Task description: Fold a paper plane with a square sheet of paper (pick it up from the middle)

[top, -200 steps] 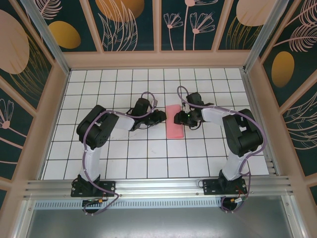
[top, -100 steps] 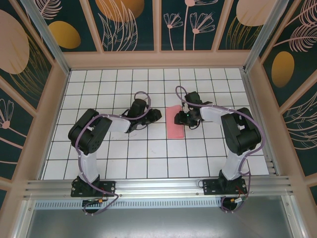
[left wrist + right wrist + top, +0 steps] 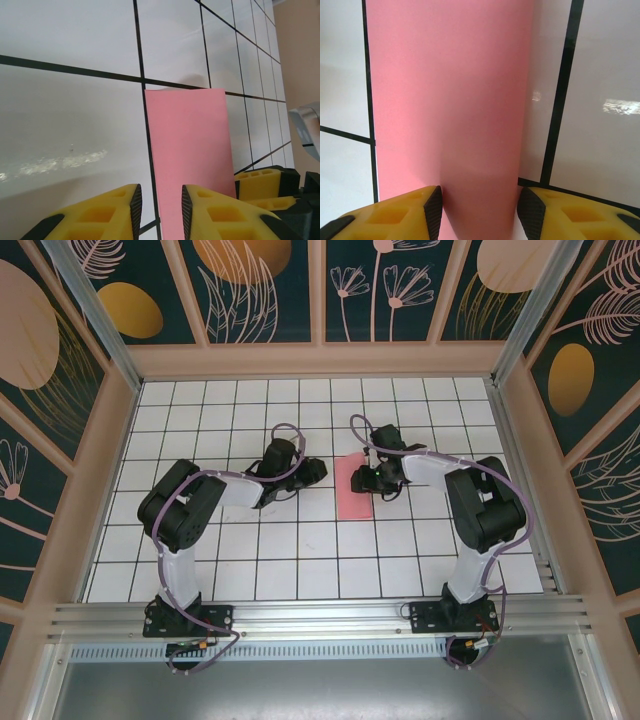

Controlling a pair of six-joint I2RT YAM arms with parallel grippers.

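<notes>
The right gripper (image 3: 480, 207) stood with its yellow fingers (image 3: 395, 215) moderately apart, low over the pink sheet of paper (image 3: 450, 100); the paper bulged up in the gap between them and was not pinched, though whether the fingertips pressed on it could not be told; in the top view this gripper (image 3: 372, 480) sat over the right side of the sheet, toward its far end. The left gripper (image 3: 159, 200) kept only a narrow gap between its fingers (image 3: 100, 217), with nothing in it; the pink sheet showed through most of that gap, with a sliver of white table and a black grid line (image 3: 141, 110) beside the sheet's left edge; from above, the left gripper (image 3: 312, 472) lay close to the left of the sheet, pointing toward it. The sheet (image 3: 350, 502) was folded into a long narrow rectangle, lying on the white gridded table (image 3: 300, 550) about midway between the two arms, its long sides running away from the bases; in the left wrist view the paper (image 3: 190, 140) stretched ahead, with the right gripper's yellow fingers (image 3: 262, 180) at its far right side. Both arms reached inward from their bases at the near metal rail (image 3: 320, 618); dark floral wall panels (image 3: 260, 290) enclosed the table.
</notes>
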